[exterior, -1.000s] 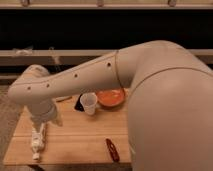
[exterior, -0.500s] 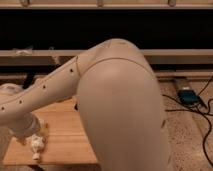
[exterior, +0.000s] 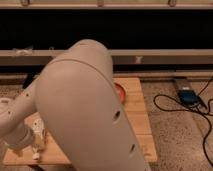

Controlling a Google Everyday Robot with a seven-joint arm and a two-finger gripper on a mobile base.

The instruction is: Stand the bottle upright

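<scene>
The whitish-cream bottle (exterior: 39, 140) is at the front left corner of the wooden table (exterior: 137, 125), leaning, with its small cap end pointing down toward the table's front edge. My gripper (exterior: 27, 145) is right at the bottle's left side, hovering well above the table and not touching it. My bulky white arm (exterior: 85, 115) fills the middle of the view and hides most of the tabletop.
A sliver of an orange bowl (exterior: 120, 93) shows past the arm at the table's back. A blue device (exterior: 188, 96) and black cables (exterior: 200, 112) lie on the speckled floor to the right. A long dark shelf runs behind the table.
The arm has swung further across the view and now hides more of the table, including the cup and most of the bowl. The gripper stays by the bottle at the front left corner.
</scene>
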